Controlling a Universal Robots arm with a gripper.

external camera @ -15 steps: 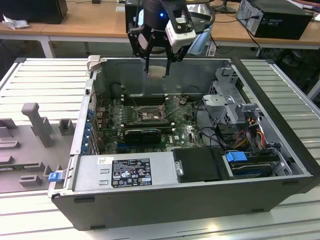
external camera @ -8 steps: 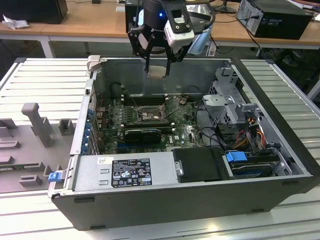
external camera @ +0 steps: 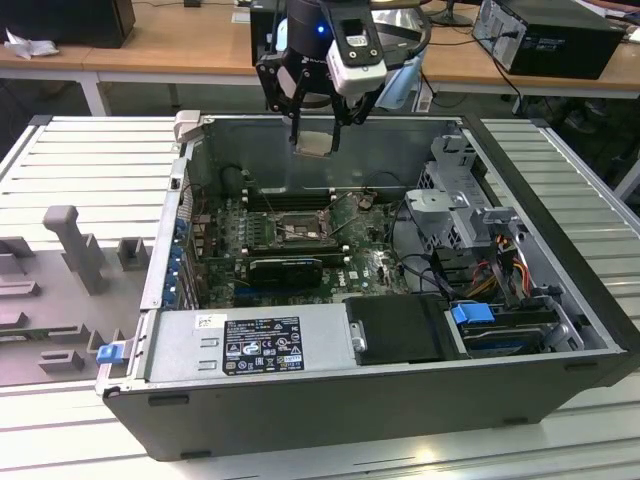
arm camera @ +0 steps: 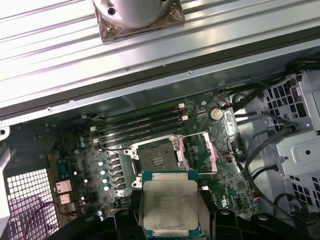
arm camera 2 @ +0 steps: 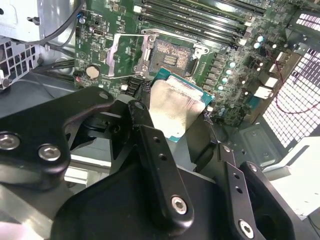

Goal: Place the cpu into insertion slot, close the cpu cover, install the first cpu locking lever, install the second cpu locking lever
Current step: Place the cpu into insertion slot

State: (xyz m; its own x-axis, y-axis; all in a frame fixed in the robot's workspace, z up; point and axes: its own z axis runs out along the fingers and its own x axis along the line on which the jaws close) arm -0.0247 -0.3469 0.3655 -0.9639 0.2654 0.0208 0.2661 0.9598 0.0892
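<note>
So, the black 2-finger gripper (external camera: 315, 135) is clamped on the small square silvery-beige cpu (arm camera: 168, 205), holding it in the air over the open grey computer case (external camera: 400, 400). Below, the square black-rimmed insertion slot (arm camera: 156, 159) sits uncovered, thin shiny silver metal cpu cover (arm camera: 212, 156) flipped open beside it on the green motherboard (arm camera: 90, 165).

Built black at the tool (external camera: 315, 140), with jointed linkage bars pinned by round silver screws (arm camera 2: 178, 205). Carries a white-and-grey camera block (external camera: 357, 52) up top, with a blue light (external camera: 320, 28) on the black wrist (external camera: 290, 35) beside it.
</note>
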